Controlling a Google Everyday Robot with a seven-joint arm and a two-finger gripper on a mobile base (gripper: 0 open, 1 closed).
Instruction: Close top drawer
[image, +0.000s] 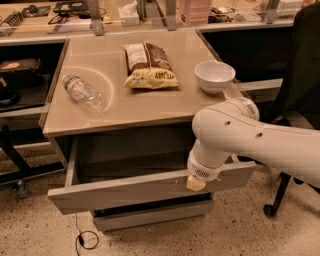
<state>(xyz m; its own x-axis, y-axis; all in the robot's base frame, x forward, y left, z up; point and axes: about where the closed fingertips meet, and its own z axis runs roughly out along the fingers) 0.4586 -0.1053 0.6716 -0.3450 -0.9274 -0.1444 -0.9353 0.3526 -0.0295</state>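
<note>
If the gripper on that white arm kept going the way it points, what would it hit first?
The floor. The gripper hangs in front of the top drawer's pulled-out front panel, pointing down past it, seemingly almost touching, though depth is unclear.

The white arm (250, 137) bends down, tool (195, 183) low at its end

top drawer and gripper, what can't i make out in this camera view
The gripper, in front of the top drawer: camera view, mostly hidden by the wrist of the arm.
Drawer's inside: camera view, shadowed by the tabletop, right part hidden by the arm.
The arm: cut off by the right edge.
</note>
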